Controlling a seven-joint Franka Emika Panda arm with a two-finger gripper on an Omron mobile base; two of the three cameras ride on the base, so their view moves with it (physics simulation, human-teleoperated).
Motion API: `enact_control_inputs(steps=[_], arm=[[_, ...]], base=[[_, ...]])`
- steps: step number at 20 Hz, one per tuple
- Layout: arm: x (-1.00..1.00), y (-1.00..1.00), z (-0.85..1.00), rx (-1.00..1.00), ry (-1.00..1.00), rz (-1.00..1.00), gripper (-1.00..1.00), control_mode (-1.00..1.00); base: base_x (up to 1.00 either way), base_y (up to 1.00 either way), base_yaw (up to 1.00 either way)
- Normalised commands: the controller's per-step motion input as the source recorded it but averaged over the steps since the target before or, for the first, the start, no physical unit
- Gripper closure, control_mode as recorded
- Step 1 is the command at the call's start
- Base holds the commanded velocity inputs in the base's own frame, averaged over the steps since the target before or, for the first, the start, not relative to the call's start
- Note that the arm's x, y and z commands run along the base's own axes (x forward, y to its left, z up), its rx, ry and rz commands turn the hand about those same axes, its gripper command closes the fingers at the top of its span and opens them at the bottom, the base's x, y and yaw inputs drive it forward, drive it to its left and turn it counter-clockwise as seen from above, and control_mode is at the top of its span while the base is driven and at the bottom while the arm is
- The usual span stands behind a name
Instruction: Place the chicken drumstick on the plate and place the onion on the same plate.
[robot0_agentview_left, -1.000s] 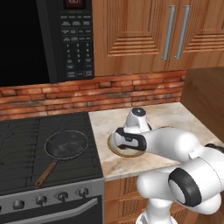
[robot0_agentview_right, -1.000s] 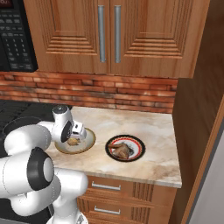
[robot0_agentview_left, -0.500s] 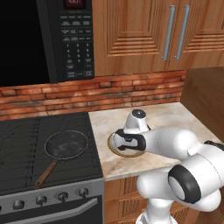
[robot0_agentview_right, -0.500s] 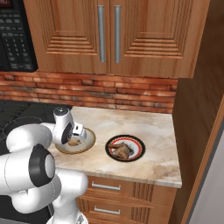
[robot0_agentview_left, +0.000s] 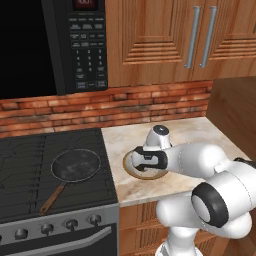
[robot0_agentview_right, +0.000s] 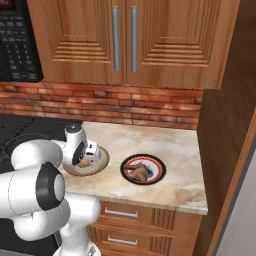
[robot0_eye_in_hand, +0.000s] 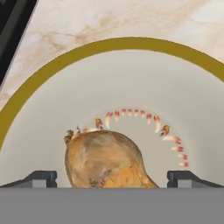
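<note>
The onion (robot0_eye_in_hand: 105, 159), golden brown and papery, lies in a tan bowl (robot0_eye_in_hand: 122, 43) with a cream inside. My gripper (robot0_eye_in_hand: 111, 177) is low over that bowl and open, one fingertip (robot0_eye_in_hand: 41, 178) on each side of the onion with a gap to it. From the base views the hand (robot0_agentview_left: 145, 162) covers the bowl (robot0_agentview_left: 127, 169) near the stove. To the bowl's right on the counter sits the plate (robot0_agentview_right: 161, 167) with black rim and red ring. The brown chicken drumstick (robot0_agentview_right: 139, 172) lies on that plate.
A stove with a round pan (robot0_agentview_left: 75, 166) and its wooden handle borders the counter on the left. A microwave (robot0_agentview_left: 55, 45) and wooden cabinets (robot0_agentview_right: 125, 40) hang above. A tall wooden panel (robot0_agentview_right: 225, 150) closes the counter's right end.
The hand has sunk a little lower into the tan bowl and shifted slightly away from the stove. The plate and drumstick have not moved.
</note>
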Motion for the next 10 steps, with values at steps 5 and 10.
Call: enact_control_inputs(steps=[5,10], arm=[[0.0,0.0,0.0,0.0,0.0,0.0,-1.0,-1.0],[0.0,0.0,-0.08,-0.05,0.0,0.0,-1.0,-1.0]], base=[[0.0,0.0,0.0],[0.0,0.0,0.0]])
